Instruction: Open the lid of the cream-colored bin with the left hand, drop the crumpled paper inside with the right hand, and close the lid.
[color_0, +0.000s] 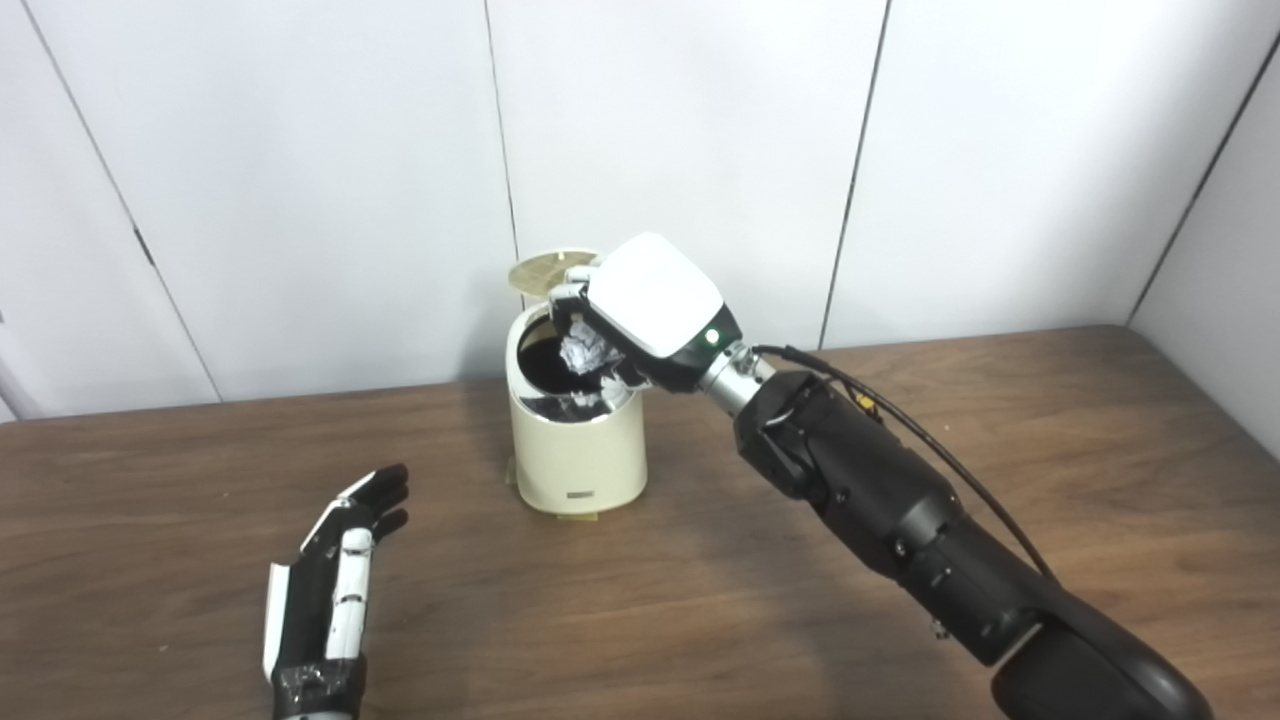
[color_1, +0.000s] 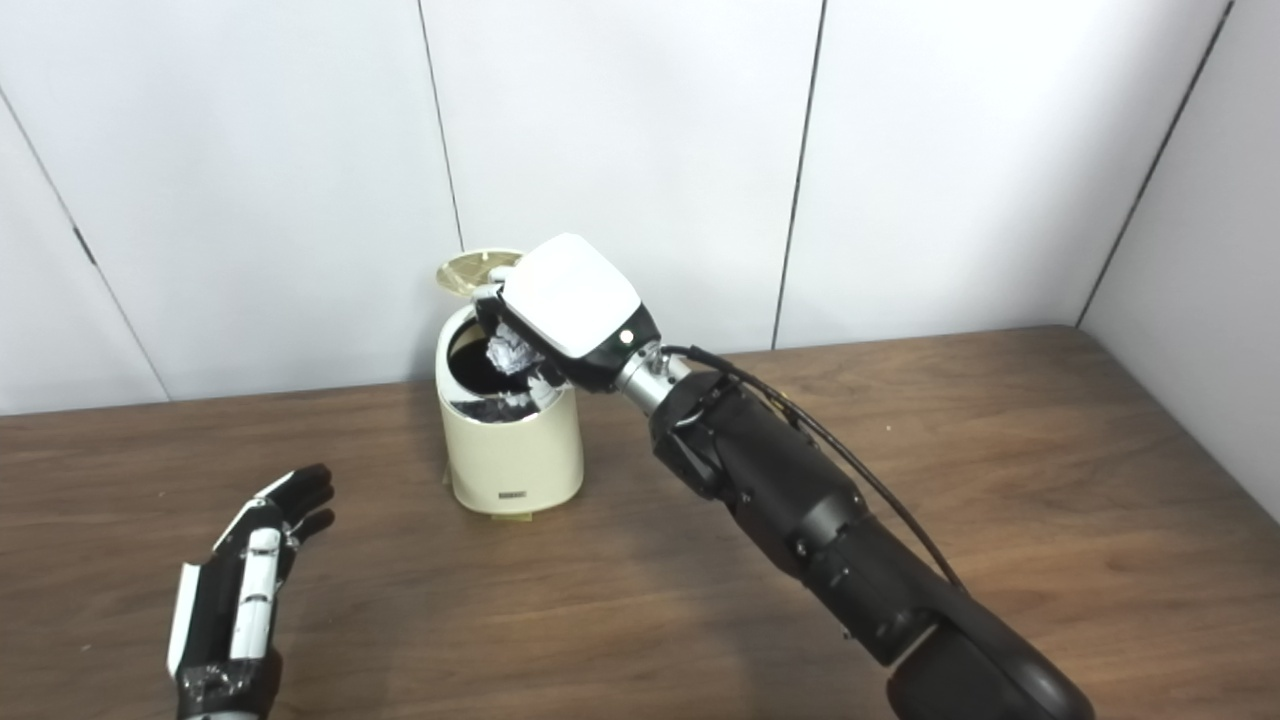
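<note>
The cream-colored bin (color_0: 577, 450) stands upright near the back of the wooden table, its round lid (color_0: 541, 271) tipped up and open behind the mouth. My right hand (color_0: 650, 305) hangs over the bin's opening, palm down, fingers curled around the white crumpled paper (color_0: 586, 351), which sits just above the dark inside. My left hand (color_0: 335, 580) rests low over the table to the left of the bin, well apart from it, fingers stretched out and holding nothing.
White wall panels (color_0: 700, 150) rise directly behind the bin. The brown table (color_0: 640, 620) stretches wide to both sides; its right edge meets the side wall. My right forearm (color_0: 900, 510) crosses the table diagonally from the lower right.
</note>
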